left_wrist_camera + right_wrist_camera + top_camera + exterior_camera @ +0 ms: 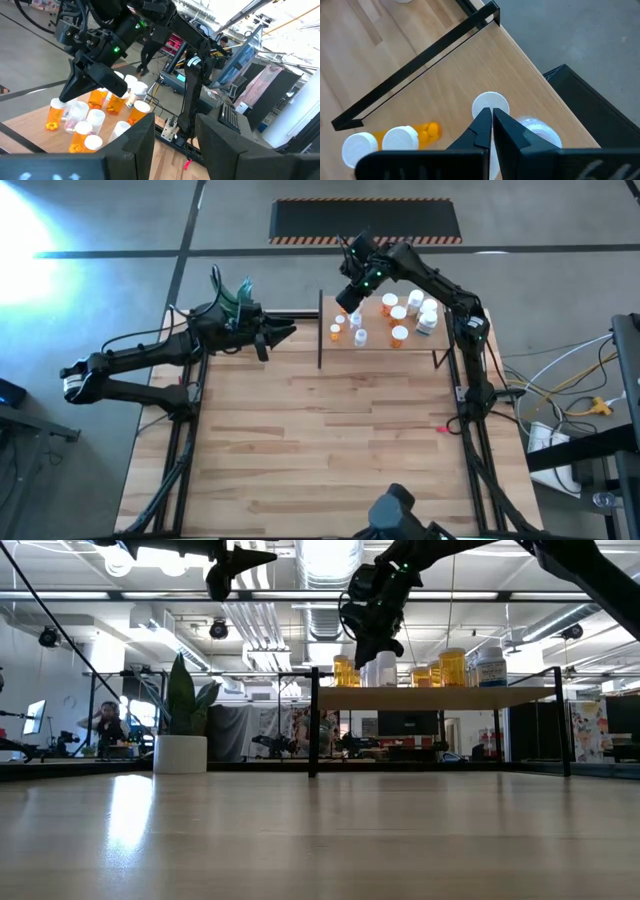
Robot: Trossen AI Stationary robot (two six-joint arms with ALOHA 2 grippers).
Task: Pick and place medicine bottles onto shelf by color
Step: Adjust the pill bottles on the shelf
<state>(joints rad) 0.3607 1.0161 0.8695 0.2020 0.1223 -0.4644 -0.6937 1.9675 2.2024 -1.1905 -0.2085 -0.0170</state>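
right hand [347, 304]: fingers pressed together, holding nothing; it hangs above the shelf's left part, the tips just over a white cap [490, 104].
left hand [283, 333]: fingers part open with nothing between them; it waits high over the bench's far left side, pointing toward the shelf.
shelf [375, 352]: a small raised board at the far edge of the bench, right of the middle; black posts stand at its corners and a thin black rail runs along one edge.
bottles [399, 315]: all stand upright on the shelf, in a loose group; the small ones are at the left near the right hand, the bigger orange and white ones at the right.
room around the right hand: the caps stand close together below the tips; the shelf's left edge and its post [320, 330] are just beside.
bench [330, 450]: the whole near part is bare wood, open for moving.
plant [182, 715]: in a white pot at the far left of the bench, near the left hand and well apart from the shelf.
behind: a room with desks and a person far off.
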